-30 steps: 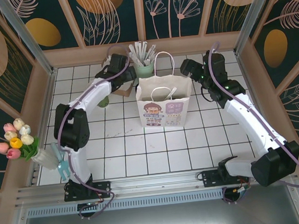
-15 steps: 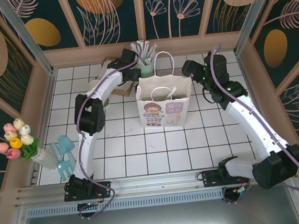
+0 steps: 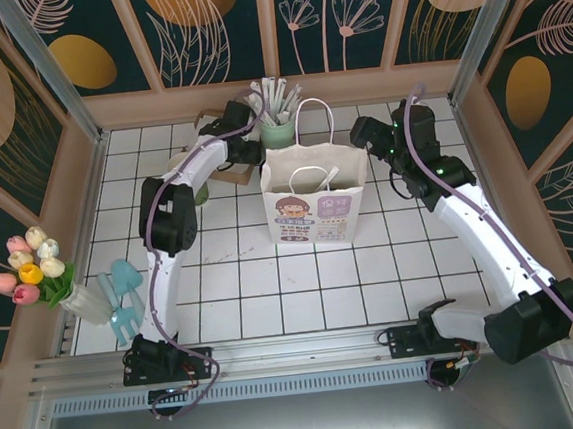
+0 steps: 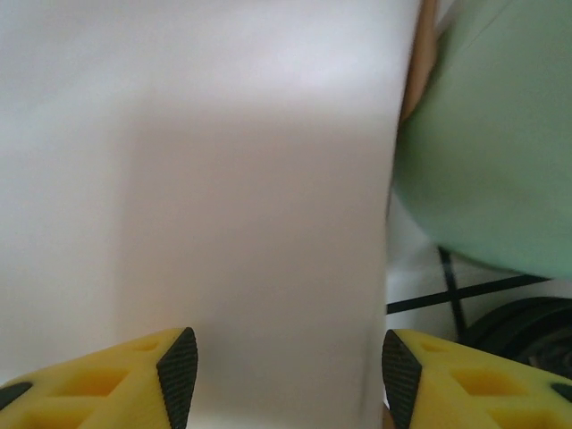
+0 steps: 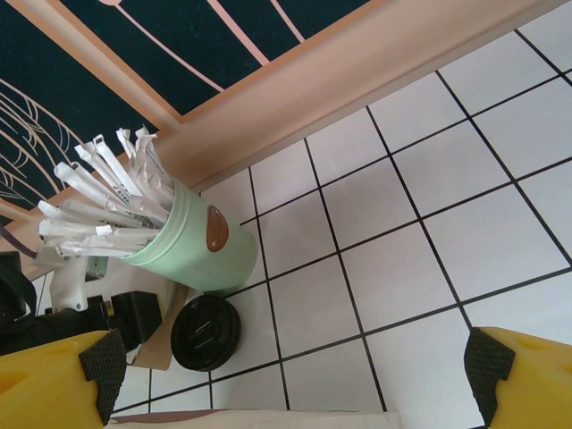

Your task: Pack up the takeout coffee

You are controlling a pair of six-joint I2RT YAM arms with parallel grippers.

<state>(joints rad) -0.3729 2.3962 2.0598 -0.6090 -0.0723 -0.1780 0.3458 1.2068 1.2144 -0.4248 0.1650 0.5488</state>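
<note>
Takeout coffee, two parts, apart. Overhead I make out the green cup (image 3: pixel 200 193) on the tiles at back left, largely covered by the left arm's white link. Its rim is hard to read from here. The right wrist camera gives me the black lid (image 5: pixel 206 332), lying flat on the tile and touching the base of the mint holder (image 5: pixel 192 246) of white sticks (image 5: pixel 98 201). A brown card edge (image 5: pixel 161 344) sits just left of it.

Left gripper (image 3: pixel 251 149) is reached in to the left of the holder and the paper bag (image 3: pixel 316 207), which stands upright mid-table. Its own camera is very close in and blurred. The left gripper (image 4: pixel 286 371) shows its black pads (image 4: pixel 179 375) part-way apart, with a blank white surface behind the gap. I cannot tell what that surface is, and I see nothing pinched. Green curve at right is the holder (image 4: pixel 492 152); the dark round shape at the bottom right corner, cut off, is probably the lid.

Right gripper (image 3: pixel 365 132) hangs beside the bag's upper right corner. On its wrist camera the right gripper (image 5: pixel 295 362) has its fingers spread to the frame corners, wide apart, with bare tile between.
</note>
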